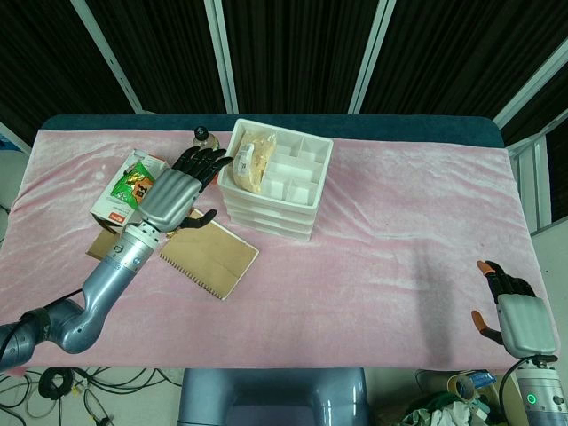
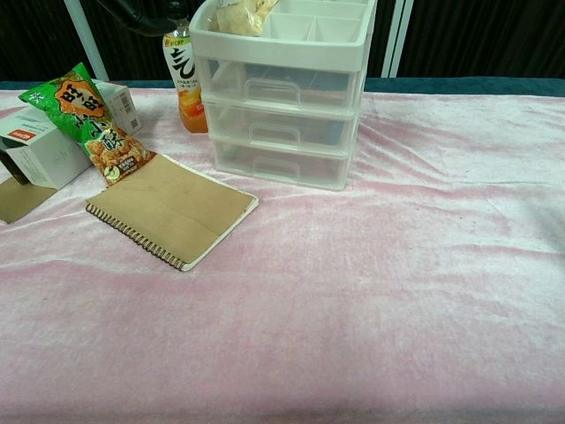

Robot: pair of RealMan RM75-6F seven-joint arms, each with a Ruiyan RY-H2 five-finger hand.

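Left hand (image 1: 177, 191) fingers spread, holding nothing, above kraft spiral notebook (image 1: 209, 253), glossy green snack bag (image 1: 133, 185) beside, translucent plastic drawer unit (image 1: 275, 182), right hand (image 1: 515, 311) seemingly released, pink velvety bench (image 1: 399, 248).

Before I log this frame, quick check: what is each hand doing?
Left hand: open, holding nothing, above the snack bag.
Right hand: open, holding nothing.

I count one white drawer unit (image 2: 282, 106) with three drawers, one food packet (image 1: 253, 160) in its top tray, one spiral notebook (image 2: 172, 210), one green snack bag (image 2: 88, 119), one white box (image 2: 44, 150), one bottle (image 2: 184, 84), and two hands.
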